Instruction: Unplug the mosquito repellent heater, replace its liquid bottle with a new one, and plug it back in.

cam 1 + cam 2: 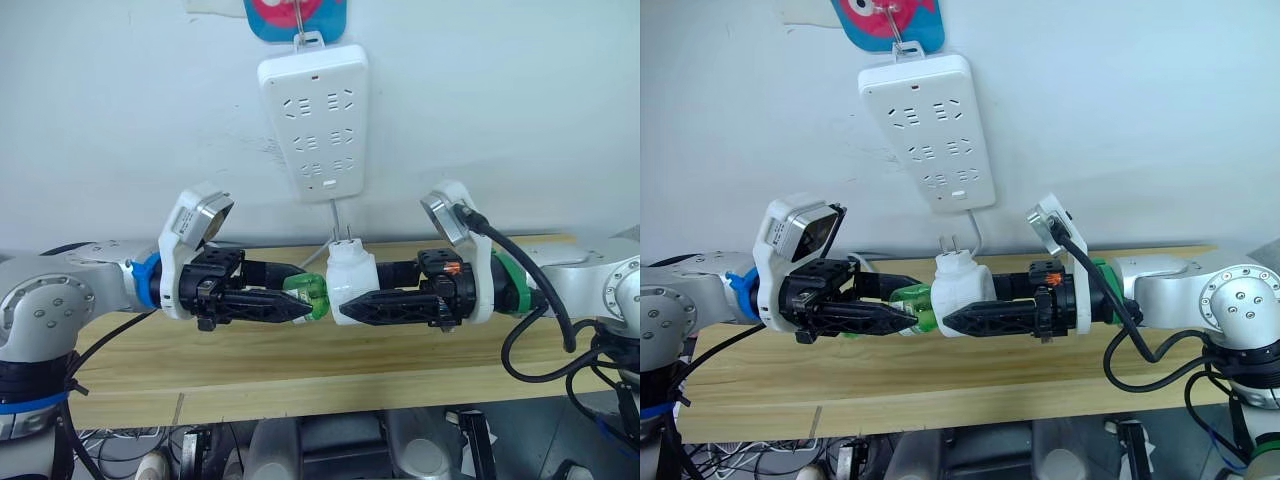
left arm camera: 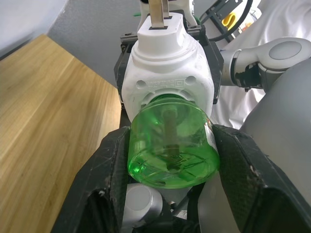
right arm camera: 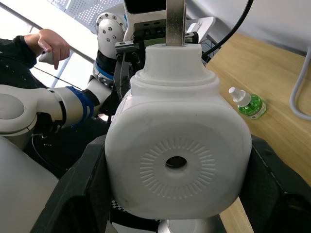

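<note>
We've got the mosquito repellent heater (image 1: 351,282) clamped in the right gripper (image 1: 372,308), prongs at 12 o'clock, unplugged under the power strip (image 1: 314,120); left gripper (image 1: 298,305) pinches the green bottle (image 2: 172,148); we'd twist straight along its axis; spare bottle (image 3: 248,103) waits on the table (image 1: 300,370).
</note>
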### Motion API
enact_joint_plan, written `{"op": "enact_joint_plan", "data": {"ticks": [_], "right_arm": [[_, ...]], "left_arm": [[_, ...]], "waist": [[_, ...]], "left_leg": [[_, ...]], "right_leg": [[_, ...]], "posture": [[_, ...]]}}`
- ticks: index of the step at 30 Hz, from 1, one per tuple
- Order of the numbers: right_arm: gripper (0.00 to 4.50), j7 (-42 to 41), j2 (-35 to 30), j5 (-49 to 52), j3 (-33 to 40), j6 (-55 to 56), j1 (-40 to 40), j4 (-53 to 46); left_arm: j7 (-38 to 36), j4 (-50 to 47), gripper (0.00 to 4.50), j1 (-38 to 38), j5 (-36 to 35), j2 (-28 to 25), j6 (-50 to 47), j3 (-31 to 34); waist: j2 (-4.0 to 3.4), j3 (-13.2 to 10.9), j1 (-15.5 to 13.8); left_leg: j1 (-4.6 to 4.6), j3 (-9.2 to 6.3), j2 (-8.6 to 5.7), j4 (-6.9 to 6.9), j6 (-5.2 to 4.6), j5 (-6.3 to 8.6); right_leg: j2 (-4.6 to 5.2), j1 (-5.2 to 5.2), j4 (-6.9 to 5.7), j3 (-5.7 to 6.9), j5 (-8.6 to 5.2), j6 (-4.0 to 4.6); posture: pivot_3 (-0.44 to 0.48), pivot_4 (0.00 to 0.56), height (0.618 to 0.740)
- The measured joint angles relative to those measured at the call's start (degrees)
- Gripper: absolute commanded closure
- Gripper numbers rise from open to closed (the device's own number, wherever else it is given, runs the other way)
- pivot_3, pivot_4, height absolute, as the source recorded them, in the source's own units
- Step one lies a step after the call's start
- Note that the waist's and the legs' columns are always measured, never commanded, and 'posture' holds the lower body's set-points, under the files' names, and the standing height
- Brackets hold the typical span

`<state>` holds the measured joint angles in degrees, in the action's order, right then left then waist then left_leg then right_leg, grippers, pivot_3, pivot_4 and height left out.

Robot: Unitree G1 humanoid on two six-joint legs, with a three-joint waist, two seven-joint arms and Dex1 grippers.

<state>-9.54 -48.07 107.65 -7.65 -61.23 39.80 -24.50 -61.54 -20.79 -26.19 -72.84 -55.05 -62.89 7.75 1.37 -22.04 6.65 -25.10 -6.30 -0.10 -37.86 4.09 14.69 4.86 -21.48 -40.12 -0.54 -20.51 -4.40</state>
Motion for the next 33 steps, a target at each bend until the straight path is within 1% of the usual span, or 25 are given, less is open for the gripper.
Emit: {"op": "enact_joint_plan", "data": {"ticks": [3,5,7,8,9,10,12,14,18,21,25,30,33], "right_arm": [[1.45,1.87,-0.01,0.43,1.10,1.24,0.21,1.55],[1.45,2.59,0.03,0.99,1.35,1.79,0.22,1.88],[1.45,3.28,0.52,1.79,1.36,2.17,0.20,1.89],[1.45,3.45,0.51,2.25,1.60,2.31,-0.30,1.89],[1.45,3.50,0.50,2.47,1.80,2.38,-0.65,1.91],[1.45,3.44,0.25,2.93,2.17,2.43,-1.36,1.86],[1.45,3.33,-0.35,3.32,2.92,2.44,-2.80,1.77],[1.45,3.24,-0.71,3.33,3.56,2.44,-3.72,1.73],[1.45,3.07,-0.88,3.37,4.65,2.55,-5.40,1.54],[1.45,3.17,-0.91,3.38,5.01,2.68,-6.24,1.61],[1.45,3.33,-0.93,3.38,6.02,3.07,-7.25,1.76],[1.45,3.37,-0.92,3.39,6.37,3.07,-7.48,1.78],[1.45,3.39,-0.90,3.39,6.36,3.08,-7.48,1.78]], "left_arm": [[-2.21,-0.95,0.94,2.04,3.45,0.03,2.64,-0.09],[-3.35,-1.21,0.94,2.24,5.11,0.16,4.35,-0.10],[-4.42,-1.30,0.94,2.73,8.23,0.32,7.38,-0.12],[-4.64,-1.17,0.94,3.09,11.66,1.63,11.37,-0.06],[-4.78,-0.92,0.94,3.22,13.24,2.46,13.37,-0.07],[-5.40,-0.27,0.94,3.69,17.50,4.05,18.72,-0.13],[-6.22,1.22,0.94,4.21,23.06,5.49,25.84,-0.14],[-6.92,2.14,0.94,4.62,27.06,7.42,32.15,-0.03],[-7.54,2.48,0.94,4.43,30.56,11.53,40.30,0.03],[-7.95,2.39,0.94,4.25,32.99,12.83,45.26,0.01],[-7.94,2.45,0.94,4.13,38.24,15.52,54.12,-0.23],[-8.44,2.42,0.94,4.85,40.52,16.44,59.54,-0.98],[-9.05,2.19,0.94,4.77,40.72,16.98,61.45,-1.58]], "waist": [[0.00,0.00,-0.07],[0.00,0.00,-0.10],[0.00,0.00,-0.12],[0.00,0.00,-0.13],[0.00,0.00,-0.19],[0.00,0.00,-0.20],[0.00,0.00,-0.26],[0.00,0.00,-0.23],[0.00,0.00,-0.24],[0.00,0.00,-0.18],[0.00,0.00,-0.17],[0.00,0.00,-0.17],[0.00,0.00,-0.18]], "left_leg": [[0.00,-0.01,0.02,0.01,0.00,0.00],[-0.01,-0.01,0.02,0.01,0.00,0.00],[-0.01,-0.01,0.02,0.01,0.00,0.00],[0.00,0.01,0.00,0.01,0.00,0.00],[-0.01,0.00,0.01,0.01,0.00,0.00],[-0.01,0.00,0.00,0.01,0.00,0.00],[-0.02,0.00,-0.01,0.01,0.00,0.00],[-0.03,0.01,-0.02,0.01,0.00,0.00],[-0.03,-0.01,-0.02,-0.01,0.00,0.00],[-0.03,-0.01,-0.02,0.00,-0.01,0.00],[-0.04,-0.01,-0.03,-0.02,-0.01,0.01],[-0.04,-0.01,-0.04,-0.02,-0.01,0.01],[-0.04,-0.02,-0.05,-0.03,-0.01,0.01]], "right_leg": [[0.00,-0.01,0.01,0.01,0.00,0.00],[0.00,0.00,0.02,0.02,0.00,0.00],[0.00,0.00,0.02,0.01,0.00,0.00],[0.02,0.01,0.03,0.01,0.00,0.00],[0.02,0.01,0.02,0.03,0.00,0.00],[0.02,0.01,0.03,0.03,0.00,0.00],[0.02,0.02,0.04,0.05,0.00,0.00],[0.03,0.02,0.03,0.03,0.00,0.00],[0.03,0.03,0.00,0.04,0.00,0.00],[0.03,0.03,-0.02,0.04,0.00,0.00],[0.03,0.05,-0.03,0.04,0.00,0.00],[0.03,0.05,-0.06,0.04,0.00,0.00],[0.03,0.06,-0.08,0.04,0.00,0.00]], "posture": [[-0.175,0.359,0.740],[-0.174,0.360,0.740],[-0.174,0.361,0.740],[-0.174,0.361,0.740],[-0.173,0.361,0.740],[-0.173,0.360,0.740],[-0.174,0.361,0.740],[-0.174,0.360,0.740],[-0.175,0.362,0.740],[-0.178,0.362,0.740],[-0.179,0.364,0.740],[-0.178,0.367,0.740],[-0.175,0.366,0.740]]}}
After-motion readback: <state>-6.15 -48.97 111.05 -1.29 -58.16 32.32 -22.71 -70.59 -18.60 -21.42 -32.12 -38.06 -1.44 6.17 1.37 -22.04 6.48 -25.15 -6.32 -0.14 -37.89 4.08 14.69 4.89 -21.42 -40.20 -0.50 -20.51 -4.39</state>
